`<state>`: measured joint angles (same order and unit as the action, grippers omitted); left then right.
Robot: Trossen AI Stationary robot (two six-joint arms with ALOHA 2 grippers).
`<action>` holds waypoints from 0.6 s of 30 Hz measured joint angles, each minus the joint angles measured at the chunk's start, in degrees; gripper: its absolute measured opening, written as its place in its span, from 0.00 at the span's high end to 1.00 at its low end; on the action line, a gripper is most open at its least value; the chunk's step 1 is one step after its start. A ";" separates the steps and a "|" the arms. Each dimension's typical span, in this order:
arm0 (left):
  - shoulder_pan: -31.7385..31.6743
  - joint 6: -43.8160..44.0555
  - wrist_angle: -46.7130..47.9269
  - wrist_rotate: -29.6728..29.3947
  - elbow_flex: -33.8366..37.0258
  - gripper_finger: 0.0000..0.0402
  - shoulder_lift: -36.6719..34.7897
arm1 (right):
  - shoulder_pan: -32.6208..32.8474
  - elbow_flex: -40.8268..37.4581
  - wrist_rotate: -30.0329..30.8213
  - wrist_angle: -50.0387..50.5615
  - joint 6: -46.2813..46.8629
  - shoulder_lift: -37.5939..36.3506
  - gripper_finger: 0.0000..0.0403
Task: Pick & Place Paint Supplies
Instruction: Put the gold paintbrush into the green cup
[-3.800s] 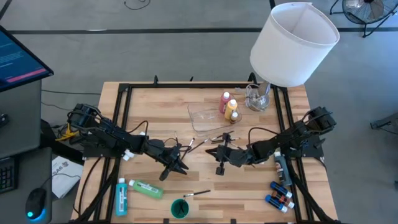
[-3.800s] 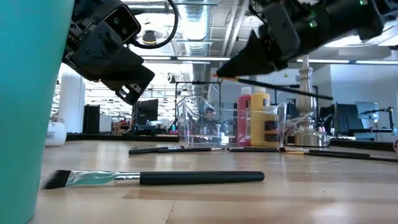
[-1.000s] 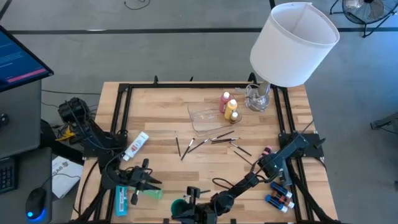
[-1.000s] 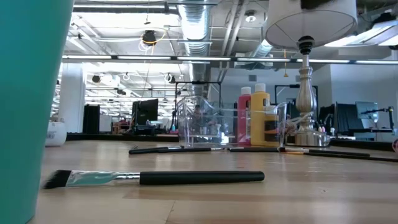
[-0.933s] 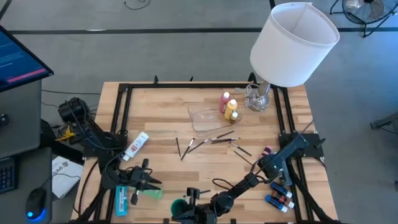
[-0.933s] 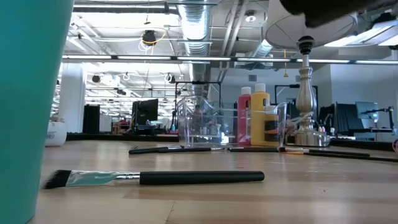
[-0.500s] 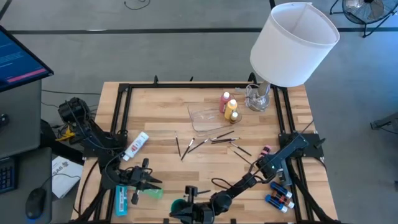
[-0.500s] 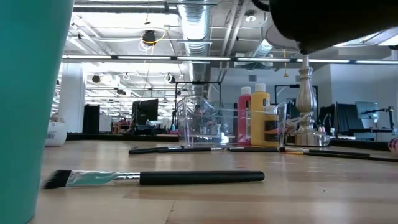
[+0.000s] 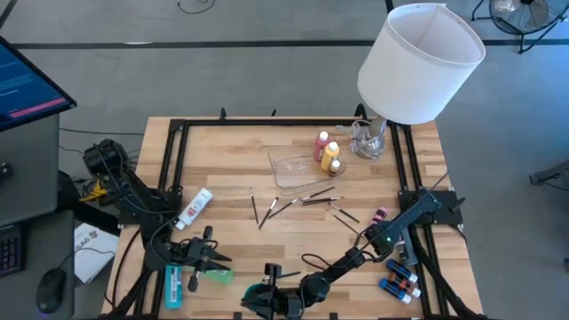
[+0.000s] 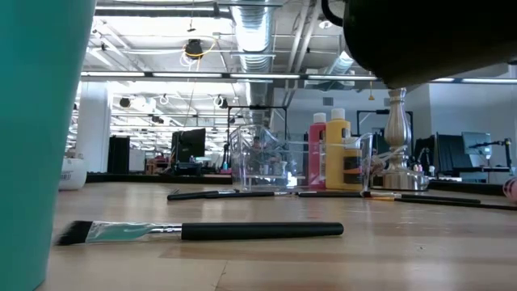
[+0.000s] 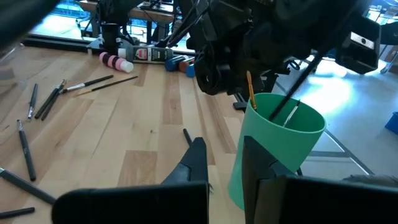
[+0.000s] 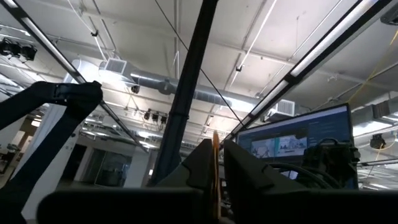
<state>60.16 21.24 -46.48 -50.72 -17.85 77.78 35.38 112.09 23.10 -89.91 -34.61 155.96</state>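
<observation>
A green cup stands at the table's near edge and fills the left of the low view; dark-handled brushes stand in it. My right gripper hangs over the cup, shut on a thin dark-handled brush with an orange tip. My left gripper is open, left of the cup, beside a green bottle lying on its side. Several loose brushes lie mid-table, and one flat brush lies nearer. My right gripper pinches the brush by its orange tip end between its two fingers. In the left wrist view the dark handle runs at a slant below the gripper, and its lower end dips inside the green cup's rim.
A clear tray with a pink and a yellow bottle beside it sits far centre, under a big white lampshade. A blue bottle and a white tube lie left. Small bottles lie near right.
My right gripper has risen and moved far toward the table's near edge, over the green cup, still shut on the brush; in the low view its arm has come to fill more of the upper right. My left arm has moved left and a little up.
</observation>
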 joint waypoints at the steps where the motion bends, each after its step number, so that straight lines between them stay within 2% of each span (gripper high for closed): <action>1: 0.00 0.01 -0.01 -0.02 0.00 1.00 0.00 | 0.01 0.00 0.17 -0.02 0.00 0.00 0.90; 9: 0.00 0.00 0.06 -0.08 0.00 1.00 0.00 | 0.03 0.00 1.46 -0.02 -0.07 0.00 0.81; 18: 0.31 0.09 0.20 -0.09 0.00 1.00 0.00 | 0.66 0.02 1.48 -0.04 -6.47 -0.69 0.79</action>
<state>60.47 21.33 -46.28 -50.81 -17.85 77.78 36.04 112.12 24.58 -89.95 -41.08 155.27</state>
